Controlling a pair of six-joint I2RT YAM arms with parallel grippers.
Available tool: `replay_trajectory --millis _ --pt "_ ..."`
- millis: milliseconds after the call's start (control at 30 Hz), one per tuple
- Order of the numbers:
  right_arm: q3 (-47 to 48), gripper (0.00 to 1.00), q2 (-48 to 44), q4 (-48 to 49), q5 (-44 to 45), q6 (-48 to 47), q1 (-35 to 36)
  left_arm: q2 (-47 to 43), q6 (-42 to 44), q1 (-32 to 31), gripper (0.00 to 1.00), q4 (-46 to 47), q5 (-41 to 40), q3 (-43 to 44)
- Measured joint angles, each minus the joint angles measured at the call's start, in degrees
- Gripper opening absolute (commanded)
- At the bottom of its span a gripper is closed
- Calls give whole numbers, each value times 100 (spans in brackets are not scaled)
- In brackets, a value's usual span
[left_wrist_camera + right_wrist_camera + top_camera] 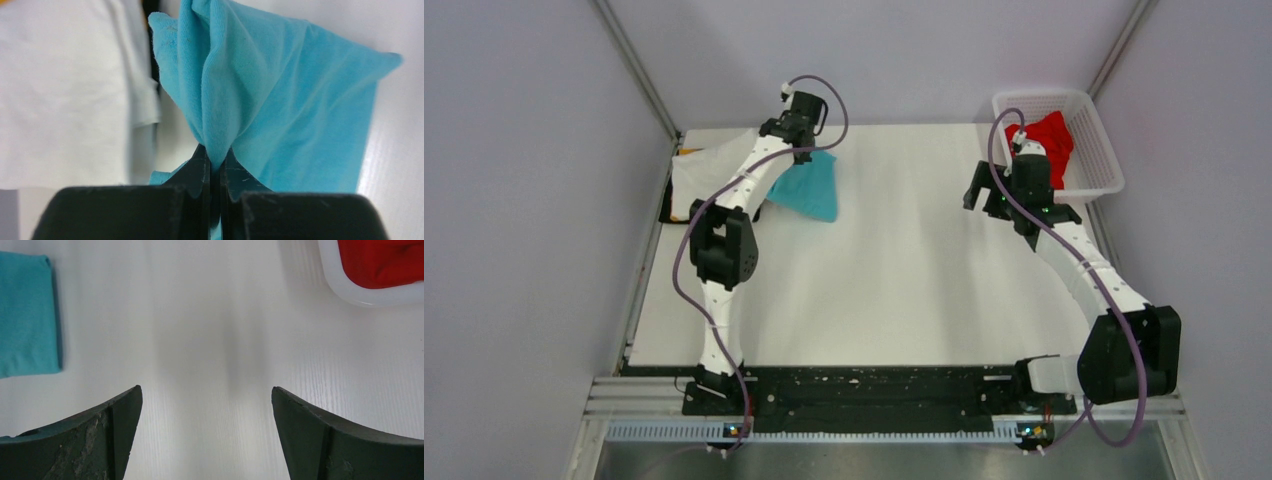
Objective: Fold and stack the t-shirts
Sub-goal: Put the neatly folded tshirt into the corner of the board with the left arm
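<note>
My left gripper (pixel 807 152) is at the far left of the table, shut on a bunched fold of the turquoise-blue t-shirt (pixel 811 190). The shirt hangs from it and drapes onto the table. The left wrist view shows the jaws (pixel 216 152) pinched on that cloth (pixel 280 100). To its left lies the folded white t-shirt (pixel 706 172), also in the left wrist view (pixel 65 90). It lies on a pile showing a yellow-orange edge (pixel 688 152) and a black edge (pixel 668 213). The red t-shirt (pixel 1050 140) lies crumpled in the basket. My right gripper (pixel 984 195) is open and empty above bare table (pixel 206 390).
The white mesh basket (pixel 1106 172) stands at the far right corner, and its rim shows in the right wrist view (pixel 350 294). Grey walls close in the table on the left, back and right. A black strip runs along the near edge by the arm bases.
</note>
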Motion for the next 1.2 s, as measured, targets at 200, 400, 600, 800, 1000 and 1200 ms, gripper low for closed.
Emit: replay_trajectory --millis 200,400,600,800,1000,1200 --pt "0 99 0 -22 190 -35 0 -389 616 319 0 -90 -85 63" --pt "0 99 0 -31 308 -35 0 -420 984 533 0 -286 96 407" --pt "0 99 0 -92 361 -35 0 -588 1147 680 0 -455 448 507" --pt "0 99 0 -116 402 -35 0 -881 1191 748 0 -538 658 737" --pt "0 99 4 -116 402 -33 0 -1209 1126 831 0 -553 787 881" --pt "0 99 15 -116 426 -33 0 -1292 1034 1163 0 -531 955 820"
